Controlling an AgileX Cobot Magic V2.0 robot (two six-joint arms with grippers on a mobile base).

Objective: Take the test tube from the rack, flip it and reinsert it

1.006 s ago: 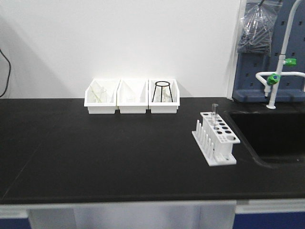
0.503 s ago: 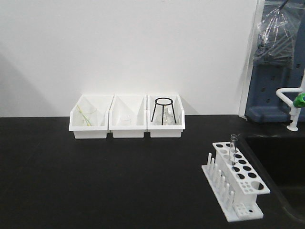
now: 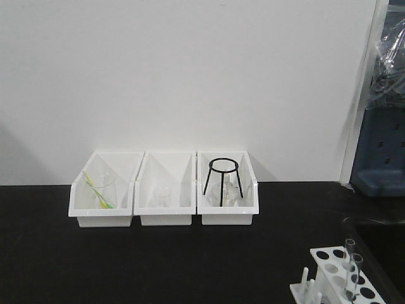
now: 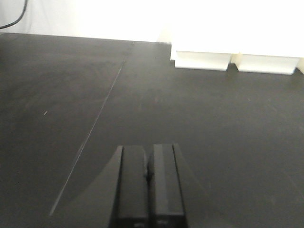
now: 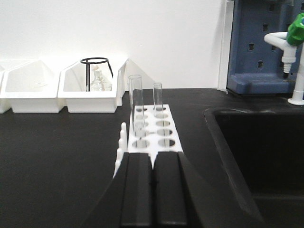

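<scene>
The white test-tube rack (image 5: 152, 135) stands on the black counter, just beyond my right gripper (image 5: 153, 156), which is shut and empty with its tips at the rack's near end. Two clear glass test tubes stand upright in the rack: a wider one (image 5: 136, 102) on the left and a thinner one (image 5: 157, 97) behind it to the right. In the front view only the rack's far end (image 3: 330, 265) shows at the bottom right, with both tubes (image 3: 355, 273). My left gripper (image 4: 148, 149) is shut and empty over bare counter, far from the rack.
Three white open-front bins (image 3: 166, 199) stand against the back wall; the right one holds a black tripod ring (image 3: 223, 180). A black sink (image 5: 256, 142) lies right of the rack, with a green-knobbed tap (image 5: 297, 28) and a blue pegboard (image 5: 256, 42) behind it.
The front view has moved closer to the wall: the bins look larger and the rack has slid to the bottom right edge. A second tube now shows in the rack.
</scene>
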